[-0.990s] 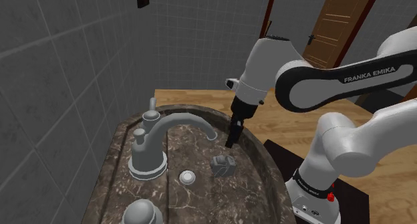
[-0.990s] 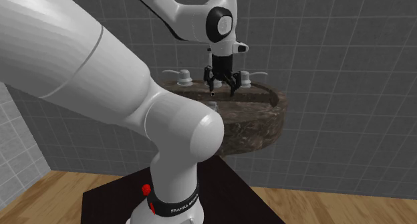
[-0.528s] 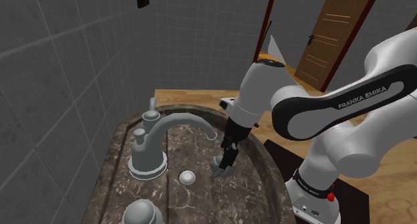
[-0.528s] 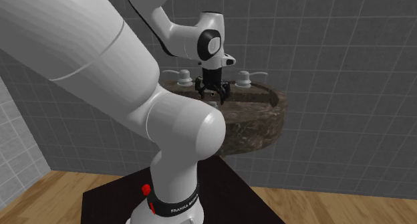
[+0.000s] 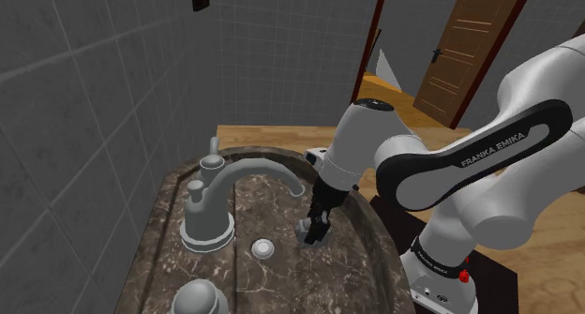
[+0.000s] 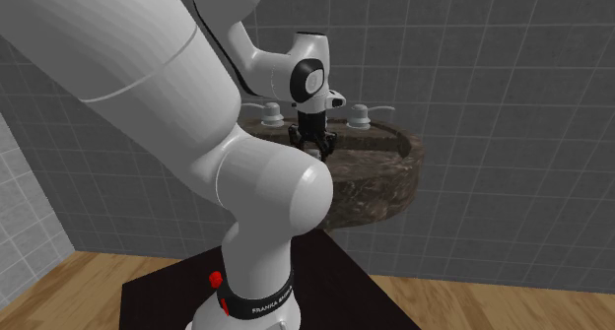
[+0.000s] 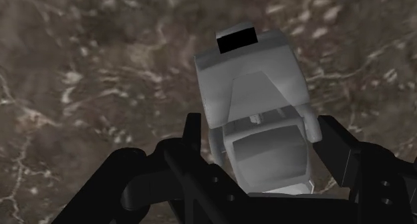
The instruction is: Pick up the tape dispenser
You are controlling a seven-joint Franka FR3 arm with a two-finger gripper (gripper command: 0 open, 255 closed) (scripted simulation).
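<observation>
The tape dispenser (image 7: 257, 102) is a small grey block with a black patch at its far end. It lies on the dark marbled floor of the sink basin (image 7: 87, 75). My black gripper (image 7: 264, 141) reaches down over it, and its fingers (image 7: 194, 132) stand on both sides of the dispenser's near half, not yet shut on it. In the shoulder view the gripper (image 5: 315, 231) stands low in the basin, just right of the drain, with the grey dispenser (image 5: 305, 230) showing at its tips. The second exterior view has the gripper (image 6: 313, 147) down inside the sink, behind my own arm.
A grey faucet (image 5: 225, 186) with two knobs (image 5: 212, 162) rises at the basin's back, its spout ending close above my hand. The round drain (image 5: 263, 249) lies left of the dispenser. The sink rim (image 5: 375, 242) curves between basin and stand. A brown door (image 5: 473, 40) stands far behind.
The gripper came down from above the basin beside the spout onto the dispenser, and its fingers went from wide apart to partly closed around it.
</observation>
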